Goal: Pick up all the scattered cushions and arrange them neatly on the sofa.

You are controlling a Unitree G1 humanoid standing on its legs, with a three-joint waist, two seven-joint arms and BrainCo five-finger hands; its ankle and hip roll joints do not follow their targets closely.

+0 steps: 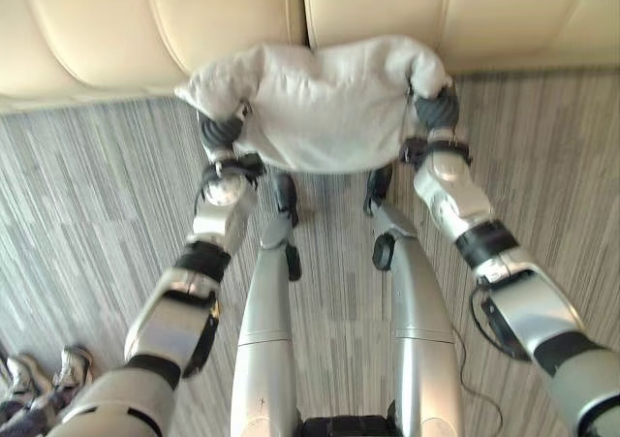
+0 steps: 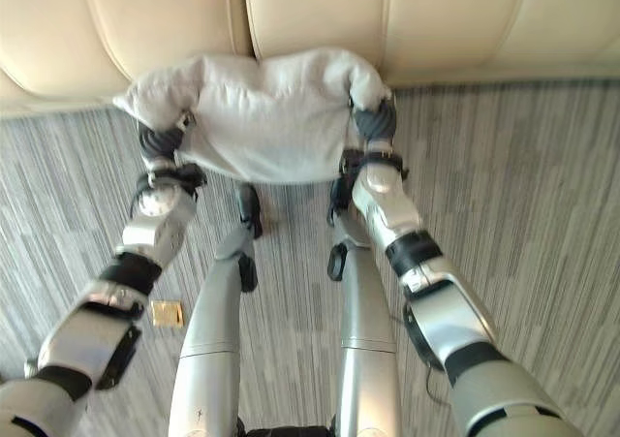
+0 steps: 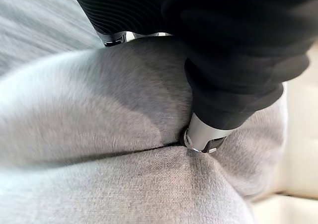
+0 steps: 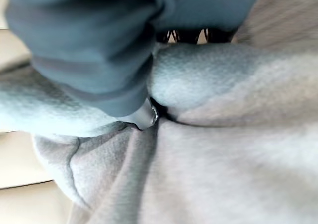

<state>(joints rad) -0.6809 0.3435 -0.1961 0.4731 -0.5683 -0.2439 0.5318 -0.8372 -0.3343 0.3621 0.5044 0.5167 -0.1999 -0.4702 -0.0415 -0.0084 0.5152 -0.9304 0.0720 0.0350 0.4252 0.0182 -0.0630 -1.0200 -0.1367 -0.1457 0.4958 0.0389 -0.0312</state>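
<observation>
A light grey fleecy cushion [image 1: 320,108] hangs between my two hands, just above the carpet at the front of the cream sofa [image 1: 116,30]. My left hand [image 1: 221,132] grips its left edge. In the left wrist view its thumb [image 3: 203,134] digs into a fold of the cushion [image 3: 124,134]. My right hand [image 1: 436,109] grips the right edge. In the right wrist view its thumb [image 4: 144,115] is sunk in the cushion's fabric [image 4: 223,159], with the fingers curled over the edge. The cushion's upper edge lies against the sofa's front.
Striped grey carpet [image 1: 87,214] covers the floor on all sides. A person's shoes [image 1: 68,367] stand at the lower left. A small tan square [image 2: 167,312] lies on the carpet by my left arm. The sofa's seam [image 1: 295,11] runs just above the cushion.
</observation>
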